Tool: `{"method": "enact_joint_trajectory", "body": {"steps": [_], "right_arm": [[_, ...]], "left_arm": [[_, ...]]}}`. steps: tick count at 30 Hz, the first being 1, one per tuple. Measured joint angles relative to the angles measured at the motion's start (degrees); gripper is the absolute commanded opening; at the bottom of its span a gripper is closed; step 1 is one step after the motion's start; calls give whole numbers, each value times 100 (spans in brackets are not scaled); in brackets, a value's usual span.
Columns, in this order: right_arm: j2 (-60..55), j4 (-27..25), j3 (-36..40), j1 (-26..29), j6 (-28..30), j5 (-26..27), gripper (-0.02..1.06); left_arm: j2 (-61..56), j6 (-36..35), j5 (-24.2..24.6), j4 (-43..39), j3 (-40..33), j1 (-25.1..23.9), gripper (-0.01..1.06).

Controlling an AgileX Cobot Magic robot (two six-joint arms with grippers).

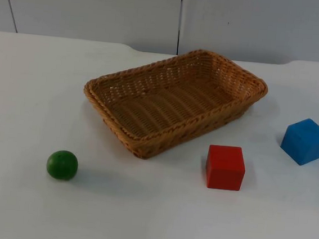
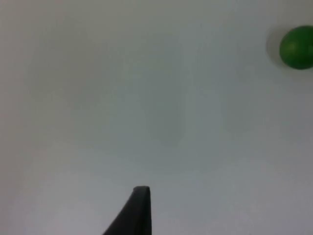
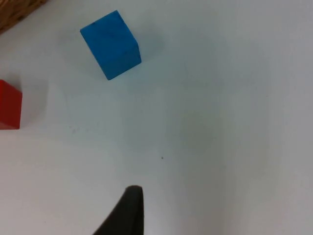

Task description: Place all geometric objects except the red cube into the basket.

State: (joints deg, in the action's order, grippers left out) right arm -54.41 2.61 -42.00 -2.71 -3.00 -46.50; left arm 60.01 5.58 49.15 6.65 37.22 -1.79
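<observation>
The wicker basket (image 1: 175, 101) is sitting empty near the middle of the white counter (image 1: 27, 84), its open top within either arm's reach. The green ball (image 1: 62, 165) is lying well apart on the left arm's side and the blue cube (image 1: 306, 141) on the right arm's side, so each arm seems set to take its own piece. The red cube (image 1: 225, 167) is resting just in front of the basket, not touching it, and is meant to stay out.

The left gripper (image 2: 139, 208) is hanging above bare counter, the ball off to one side. The right gripper (image 3: 128, 208) is hanging near the blue cube. Whether either one's jaws are spread or pressed together cannot be told.

A grey partition wall (image 1: 91, 5) is closing off the counter's far edge.
</observation>
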Motion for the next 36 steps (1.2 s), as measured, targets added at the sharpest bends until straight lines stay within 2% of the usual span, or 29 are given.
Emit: {"method": "enact_joint_trajectory", "body": {"steps": [5, 8, 14, 27, 36], "right_arm": [[0, 0, 0, 0, 0, 0, 105], [0, 0, 0, 0, 0, 0, 105], [0, 0, 0, 0, 0, 11, 105], [0, 0, 0, 0, 0, 90, 105], [0, 0, 0, 0, 0, 93, 105]], "left_arm": [[870, 38, -448, 40, 13, 480, 105], [1592, 38, -585, 40, 176, 889, 105], [2665, 42, -818, -52, 592, 1332, 105], [4186, 42, -1113, -110, 1703, 1757, 105], [4871, 42, -1636, -150, 2147, 1930, 105]]}}
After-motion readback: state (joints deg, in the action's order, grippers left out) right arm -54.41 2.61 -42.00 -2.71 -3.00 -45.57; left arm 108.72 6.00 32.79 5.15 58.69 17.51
